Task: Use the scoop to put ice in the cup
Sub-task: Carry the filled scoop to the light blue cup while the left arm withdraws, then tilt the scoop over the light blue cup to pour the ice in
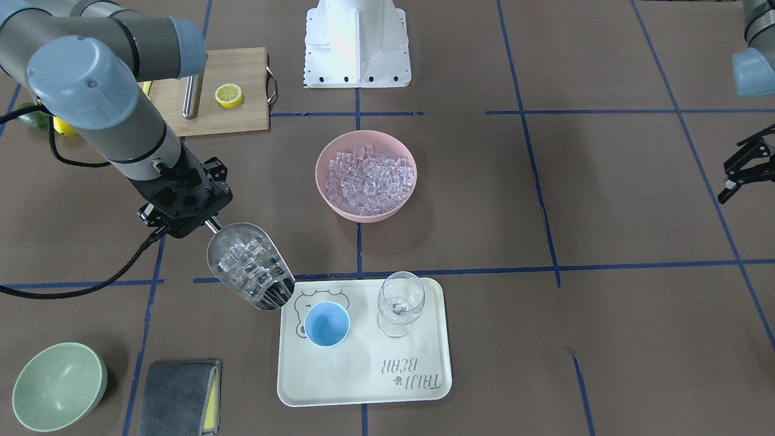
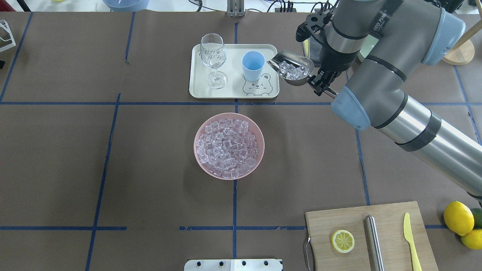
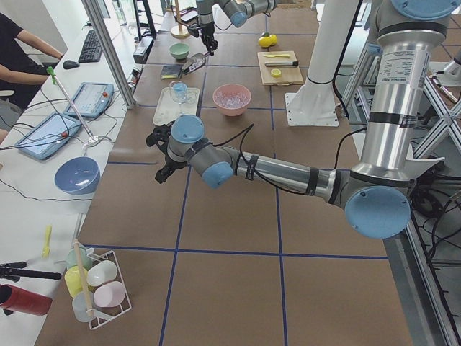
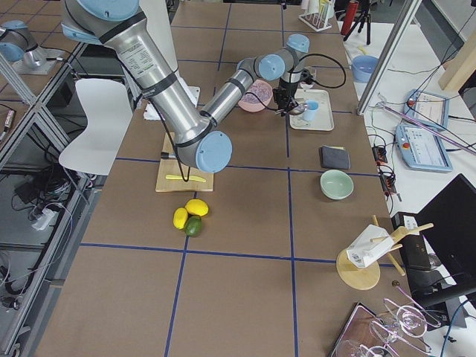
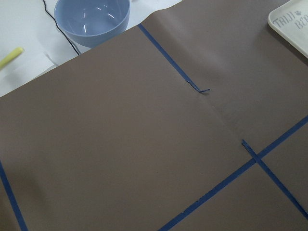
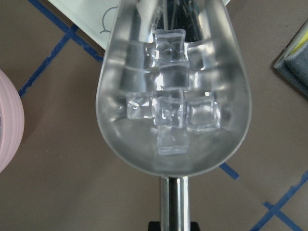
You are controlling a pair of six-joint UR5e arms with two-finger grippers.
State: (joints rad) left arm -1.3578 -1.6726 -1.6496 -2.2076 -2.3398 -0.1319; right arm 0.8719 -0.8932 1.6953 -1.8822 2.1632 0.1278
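The steel scoop (image 1: 251,266) carries several clear ice cubes (image 6: 168,110) in its trough. My right gripper (image 1: 209,223) is shut on the scoop's rod handle (image 6: 174,202). The scoop's mouth hangs over the tray's corner, just beside the light-blue cup (image 1: 327,324), which stands upright and looks empty on the cream tray (image 1: 363,387). More ice (image 2: 228,146) fills the pink bowl (image 2: 260,158) at the table's middle. Far off at the other side, my left gripper (image 1: 742,169) hangs open with nothing in it.
A clear wine glass (image 1: 399,303) stands on the tray next to the cup. A cutting board (image 2: 391,222) holds a lemon slice, a steel cylinder and a yellow knife. A green bowl (image 1: 57,384) and grey cloth (image 1: 178,396) lie near the tray.
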